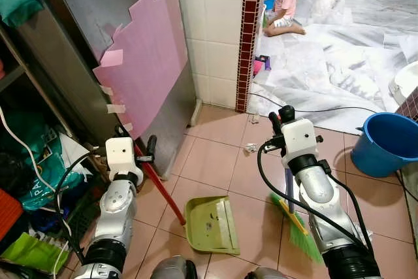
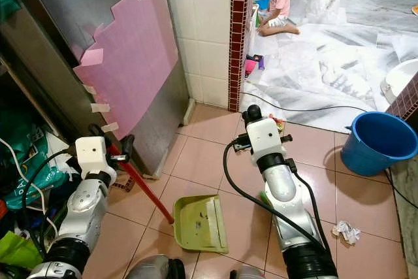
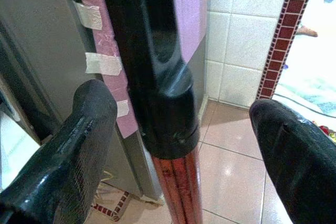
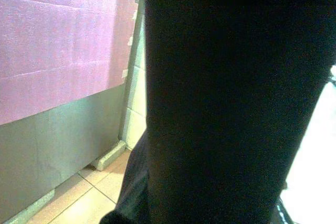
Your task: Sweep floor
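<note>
- The left gripper (image 3: 178, 129) has its two black fingers (image 3: 68, 145) spread apart on either side of the dustpan handle (image 3: 168, 93). The handle stands between them, and I cannot tell whether either finger touches it.
- That handle has a black grip at its top and a red shaft below. It runs down at a slant to the green dustpan (image 1: 210, 225), which lies flat on the pinkish tiled floor (image 1: 215, 155) between the two arms.
- The right gripper (image 1: 279, 122) is raised over the tiles. Its wrist view is mostly blocked by a dark, blurred shape, so the state of its fingers cannot be made out.
- The broom (image 1: 297, 227), with green bristles and a yellow band, shows under the right forearm. Its stick is largely hidden by the arm, and whether the gripper holds it is unclear.
- A crumpled scrap of paper (image 2: 346, 231) lies on the tiles near the right arm, well apart from the dustpan.
- Beyond: a pink foam sheet (image 1: 147, 57) taped to a grey panel, a blue bucket (image 1: 385, 143), and a person (image 1: 284, 1) sitting on the far floor.
</note>
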Controlling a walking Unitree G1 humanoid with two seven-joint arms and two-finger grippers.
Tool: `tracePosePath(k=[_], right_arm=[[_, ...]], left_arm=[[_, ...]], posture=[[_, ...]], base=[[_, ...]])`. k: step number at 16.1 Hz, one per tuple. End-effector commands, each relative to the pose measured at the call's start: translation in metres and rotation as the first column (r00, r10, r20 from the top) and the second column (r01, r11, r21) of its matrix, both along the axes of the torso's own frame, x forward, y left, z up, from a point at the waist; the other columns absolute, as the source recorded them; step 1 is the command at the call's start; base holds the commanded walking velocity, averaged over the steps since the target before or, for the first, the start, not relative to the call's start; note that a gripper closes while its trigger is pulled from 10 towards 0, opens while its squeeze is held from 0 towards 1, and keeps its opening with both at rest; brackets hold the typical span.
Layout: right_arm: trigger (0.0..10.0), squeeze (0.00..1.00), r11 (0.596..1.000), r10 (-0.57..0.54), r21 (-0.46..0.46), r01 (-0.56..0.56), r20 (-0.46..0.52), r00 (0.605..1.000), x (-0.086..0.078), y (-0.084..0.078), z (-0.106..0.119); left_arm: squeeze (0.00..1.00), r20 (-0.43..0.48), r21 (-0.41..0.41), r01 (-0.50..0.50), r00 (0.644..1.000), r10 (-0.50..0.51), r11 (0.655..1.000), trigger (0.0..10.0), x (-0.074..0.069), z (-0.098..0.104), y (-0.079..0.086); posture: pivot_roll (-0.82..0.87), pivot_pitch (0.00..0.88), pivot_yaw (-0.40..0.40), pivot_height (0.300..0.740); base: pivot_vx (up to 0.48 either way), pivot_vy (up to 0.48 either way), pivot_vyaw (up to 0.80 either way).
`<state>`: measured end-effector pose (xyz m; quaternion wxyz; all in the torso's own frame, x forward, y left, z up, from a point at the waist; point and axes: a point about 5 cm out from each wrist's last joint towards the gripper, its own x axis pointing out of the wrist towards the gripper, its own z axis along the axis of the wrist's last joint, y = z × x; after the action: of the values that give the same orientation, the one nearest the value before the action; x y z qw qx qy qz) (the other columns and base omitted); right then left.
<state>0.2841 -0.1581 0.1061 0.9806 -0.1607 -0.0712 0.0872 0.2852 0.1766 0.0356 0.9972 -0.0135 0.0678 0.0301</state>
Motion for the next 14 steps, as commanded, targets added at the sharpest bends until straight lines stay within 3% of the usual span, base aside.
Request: tracePosePath(k=[1,14], right_arm=[[10.0,0.00,1.000,0.019,-0.022,-0.018,0.039,0.999,0.001,0.001,0.009],[10.0,0.00,0.999,0.032,-0.045,-0.030,0.036,0.999,-0.002,-0.004,0.011]], left_arm=[[0.00,0.009,0.014,-0.004,1.000,0.004,1.000,10.0,0.003,0.002,0.004],[0.00,0.031,-0.009,-0.030,0.999,0.030,1.000,9.8,0.020,0.005,0.007]], posture=[[-0.08,0.000,0.055,0.740],[-0.12,0.000,0.038,0.740]], base=[[0.000,0.000,0.00],[0.000,0.000,0.00]])
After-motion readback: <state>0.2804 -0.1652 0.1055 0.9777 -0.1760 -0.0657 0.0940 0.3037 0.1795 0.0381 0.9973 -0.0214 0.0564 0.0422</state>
